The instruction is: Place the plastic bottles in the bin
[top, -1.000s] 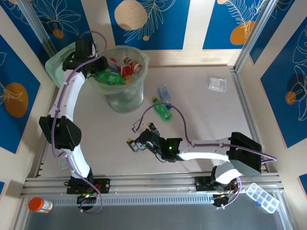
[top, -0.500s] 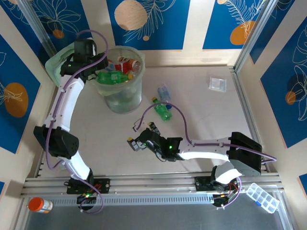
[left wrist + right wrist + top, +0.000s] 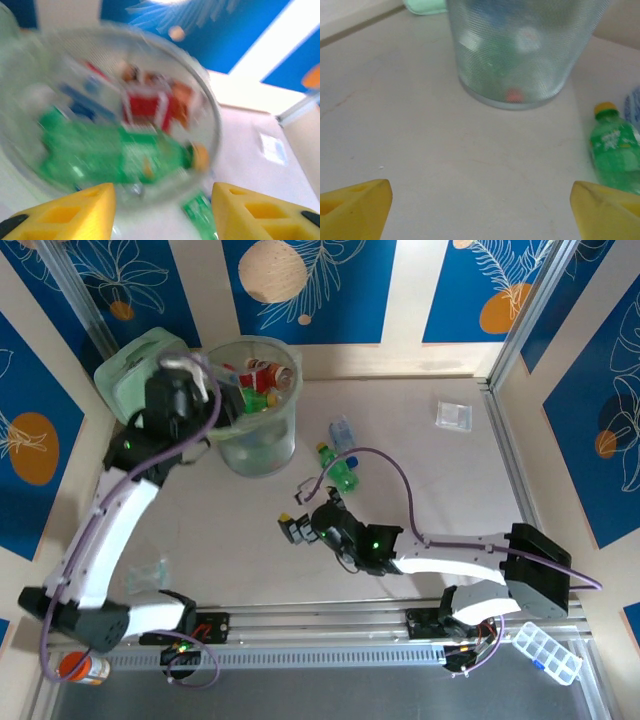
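On the tabletop (image 3: 430, 500), toward eleven o'clock: the bin (image 3: 258, 448), heaped with plastic bottles (image 3: 115, 155), green and red-labelled ones on top. At its rim, on the nine o'clock side: the left claw (image 3: 161, 202), fingers apart and empty, placed as if for dropping into the opening. Low over the middle: the right claw (image 3: 292, 528), spread wide, gripping nothing, facing the bin. At one o'clock from it, lying flat: a green bottle (image 3: 615, 155). Just past that, a clear blue-labelled bottle (image 3: 342, 432). Likely next target: the green one, nearest the open fingers.
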